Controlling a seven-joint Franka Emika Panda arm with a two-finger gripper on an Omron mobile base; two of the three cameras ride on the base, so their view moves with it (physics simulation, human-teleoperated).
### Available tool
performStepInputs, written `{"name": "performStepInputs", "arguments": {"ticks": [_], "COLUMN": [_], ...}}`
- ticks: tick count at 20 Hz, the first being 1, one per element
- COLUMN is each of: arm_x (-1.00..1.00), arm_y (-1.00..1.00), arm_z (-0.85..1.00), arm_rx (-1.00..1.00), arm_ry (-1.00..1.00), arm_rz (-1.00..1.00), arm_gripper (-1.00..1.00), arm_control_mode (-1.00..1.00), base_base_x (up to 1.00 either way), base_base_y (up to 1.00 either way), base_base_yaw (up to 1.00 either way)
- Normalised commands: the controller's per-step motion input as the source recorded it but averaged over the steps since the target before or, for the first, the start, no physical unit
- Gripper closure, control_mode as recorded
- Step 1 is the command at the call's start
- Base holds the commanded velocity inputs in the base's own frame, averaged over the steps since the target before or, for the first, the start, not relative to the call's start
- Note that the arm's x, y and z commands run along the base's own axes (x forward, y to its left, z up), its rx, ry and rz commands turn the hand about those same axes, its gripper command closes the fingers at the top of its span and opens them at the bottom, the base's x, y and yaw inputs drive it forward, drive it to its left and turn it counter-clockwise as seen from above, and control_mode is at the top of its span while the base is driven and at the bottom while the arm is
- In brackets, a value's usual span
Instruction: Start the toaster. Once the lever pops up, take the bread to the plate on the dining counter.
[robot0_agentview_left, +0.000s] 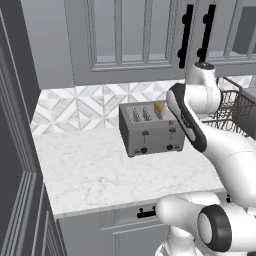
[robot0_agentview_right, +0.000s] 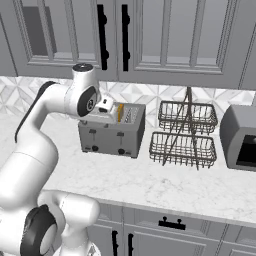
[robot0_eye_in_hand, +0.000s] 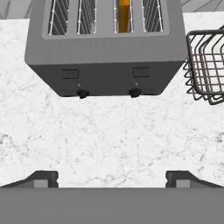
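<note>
Toaster (robot0_eye_in_hand: 107, 48) stands on the marble worktop (robot0_eye_in_hand: 109, 135) near its back edge, bread (robot0_eye_in_hand: 124, 15) upright in one slot. Empty gripper (robot0_eye_in_hand: 112, 178), jaws wide, hovers above, pointing down at the worktop in front of the toaster; levers aren't straight ahead of the fingers.

Wire basket rack (robot0_agentview_right: 183, 134), 2-tier, on marble worktop (robot0_agentview_left: 100, 170). Grey appliance (robot0_agentview_right: 239, 137) at its right. Grey cabinets (robot0_agentview_right: 165, 35) w/ dark handles above.
</note>
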Motion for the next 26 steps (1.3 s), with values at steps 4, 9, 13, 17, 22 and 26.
{"name": "performStepInputs", "arguments": {"ticks": [4, 9, 13, 17, 22, 26], "arm_x": [0.03, 0.21, 0.36, 0.38, 0.41, 0.17], "arm_y": [-0.37, -0.16, -0.01, 0.05, 0.28, 0.01], "arm_z": [-0.19, -0.17, -0.28, -0.39, -0.54, -0.48], "arm_rx": [0.00, 0.00, -0.01, -0.04, -0.06, 0.00], "arm_ry": [0.00, 0.00, 0.00, 0.00, -0.02, -0.14], "arm_rz": [-0.01, -0.03, -0.01, 0.00, 0.01, 0.03], "arm_gripper": [-1.00, -1.00, -1.00, -1.00, -1.00, -1.00], "arm_control_mode": [-1.00, -1.00, -1.00, -1.00, -1.00, -1.00], "base_base_x": [0.00, 0.00, 0.00, 0.00, 0.00, 0.00], "base_base_y": [0.00, 0.00, 0.00, 0.00, 0.00, 0.00], "base_base_yaw": [0.00, 0.00, 0.00, 0.00, 0.00, 0.00]}}
